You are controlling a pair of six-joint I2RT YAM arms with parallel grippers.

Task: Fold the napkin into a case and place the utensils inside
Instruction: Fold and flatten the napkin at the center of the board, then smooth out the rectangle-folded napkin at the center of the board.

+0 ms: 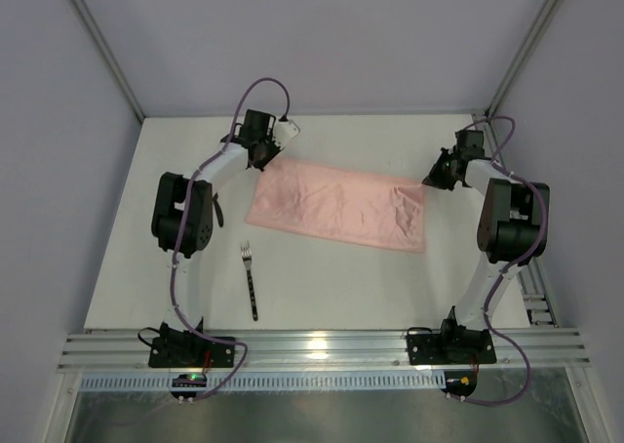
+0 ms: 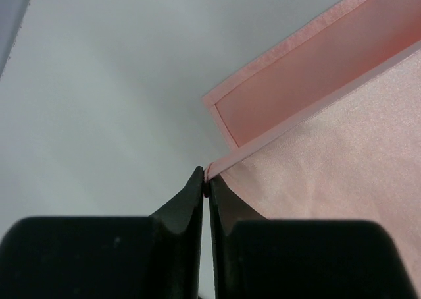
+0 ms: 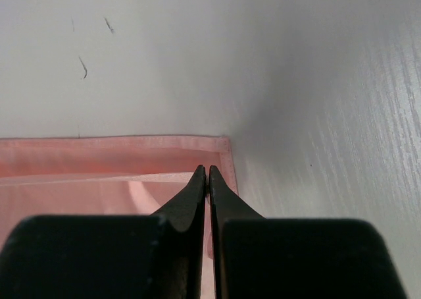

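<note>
The pale-pink napkin lies doubled over as a wide strip across the middle of the table. My left gripper is at its far-left corner, and in the left wrist view the gripper is shut on the corner of the upper layer of the napkin. My right gripper is at the far-right corner, and in the right wrist view the gripper is shut on the upper layer's edge of the napkin. The fork lies near the front left. The black knife lies beside the left arm.
The cloth is wrinkled near its right end. An aluminium rail runs along the near edge with both arm bases on it. Grey walls close in the table at the back and sides.
</note>
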